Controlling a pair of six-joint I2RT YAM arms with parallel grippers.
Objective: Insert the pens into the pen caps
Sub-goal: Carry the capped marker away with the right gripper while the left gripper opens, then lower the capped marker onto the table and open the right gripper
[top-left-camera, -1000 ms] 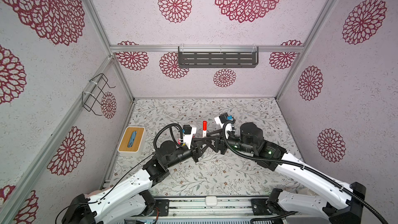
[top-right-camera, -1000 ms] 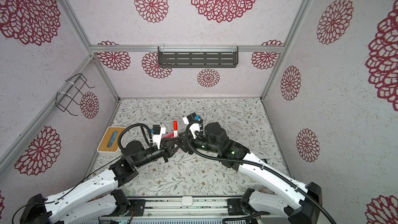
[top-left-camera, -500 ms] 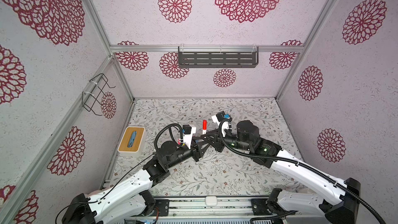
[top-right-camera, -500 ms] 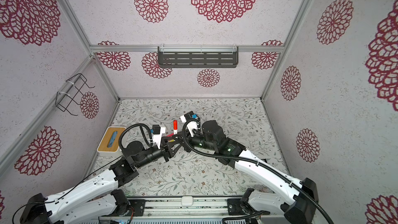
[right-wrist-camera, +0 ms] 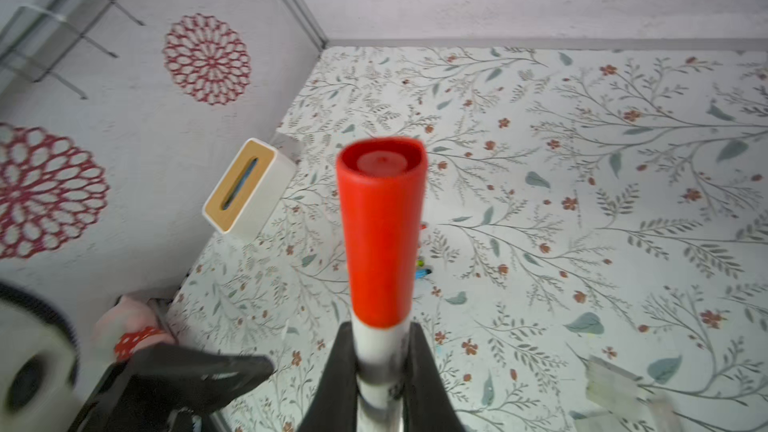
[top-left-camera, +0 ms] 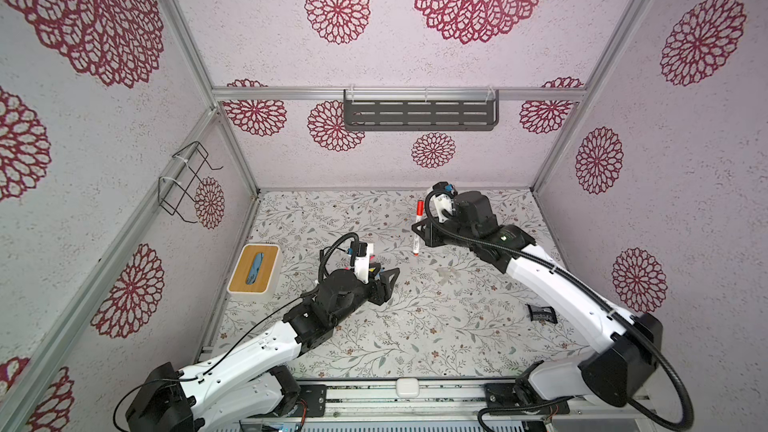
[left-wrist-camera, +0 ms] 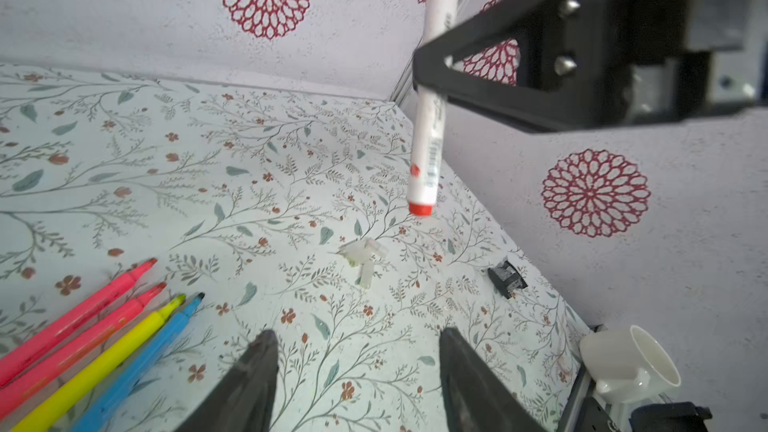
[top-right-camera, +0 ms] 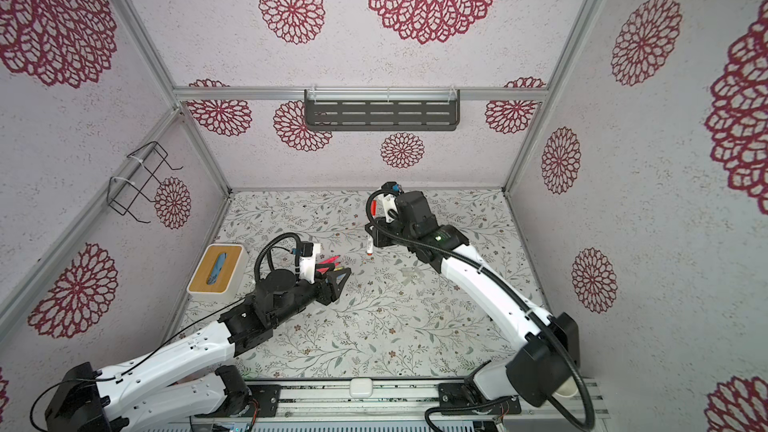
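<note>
Overhead, the scene reads as follows:

- The right fingers (right-wrist-camera: pixel 338 376) are clenched on the white pen (top-left-camera: pixel 419 214), pinching its barrel about midway; both top views show the pen nearly upright and clear of the surface (left-wrist-camera: pixel 124 151).
- That white pen (left-wrist-camera: pixel 430 135) has fine print on its barrel, a short red plug at the lower end and a long red cap (right-wrist-camera: pixel 380 234) seated on the upper end, above the right fingers (left-wrist-camera: pixel 432 64).
- The left fingers (left-wrist-camera: pixel 253 384) are released, spread wide with nothing between them, and sit well above the surface, well apart from the right fingers.
- Four uncapped pens lie side by side on the surface below the left fingers, tips fanned outward: one pink-red pen (left-wrist-camera: pixel 83 312), a second pink-red pen (left-wrist-camera: pixel 83 344), one yellow pen (left-wrist-camera: pixel 104 358) and one blue pen (left-wrist-camera: pixel 145 354).
- That makes five pens: one held, four lying.
- The clear caps (left-wrist-camera: pixel 363 255) are short, translucent whitish tubes in a small heap on the surface ahead of the left fingers and below the held pen's lower end; at least three show, but their exact number cannot be told.
- In a top view the heap (top-left-camera: pixel 446 274) lies between the left fingers (top-left-camera: pixel 388 280) and the right arm.
</note>
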